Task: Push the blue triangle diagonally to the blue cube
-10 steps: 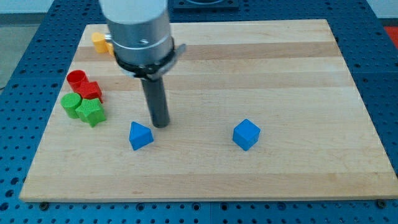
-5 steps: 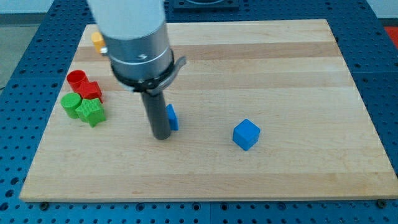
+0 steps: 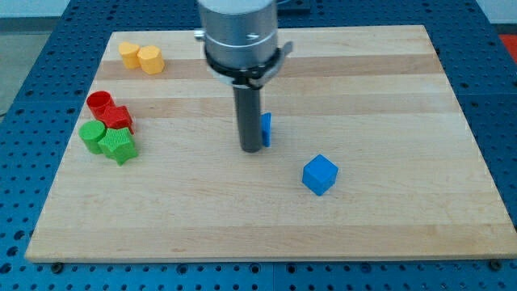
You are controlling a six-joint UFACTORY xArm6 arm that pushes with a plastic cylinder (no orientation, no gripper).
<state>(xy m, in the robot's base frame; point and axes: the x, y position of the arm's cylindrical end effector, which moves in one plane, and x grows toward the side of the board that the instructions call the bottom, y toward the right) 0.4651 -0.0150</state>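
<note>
A: Where, my tip (image 3: pixel 251 149)?

B: Down on the wooden board (image 3: pixel 388 226), near the middle, at the end of the straight dark rod (image 3: pixel 249 113). No claw here, so nothing opening, closing or held: just a plain rod end.

A: And the blue triangle (image 3: pixel 266 128)?

B: Just beside my tip on the view's right, slightly up from it. Mostly hidden behind the rod, only a narrow blue sliver showing. Looks pressed against the rod, though actual contact hard to confirm.

A: Blue cube (image 3: pixel 320 175)?

B: Toward the view's right and bottom from my tip, near but clearly apart. A gap of bare wood between it and the triangle.

A: Anything else around?

B: Well off to the view's left of my tip: red blocks (image 3: pixel 109 111) touching green blocks (image 3: pixel 108 141) in a tight cluster near the board's edge. Up and left of my tip, near the top corner, two yellow blocks (image 3: pixel 140 56) side by side.
</note>
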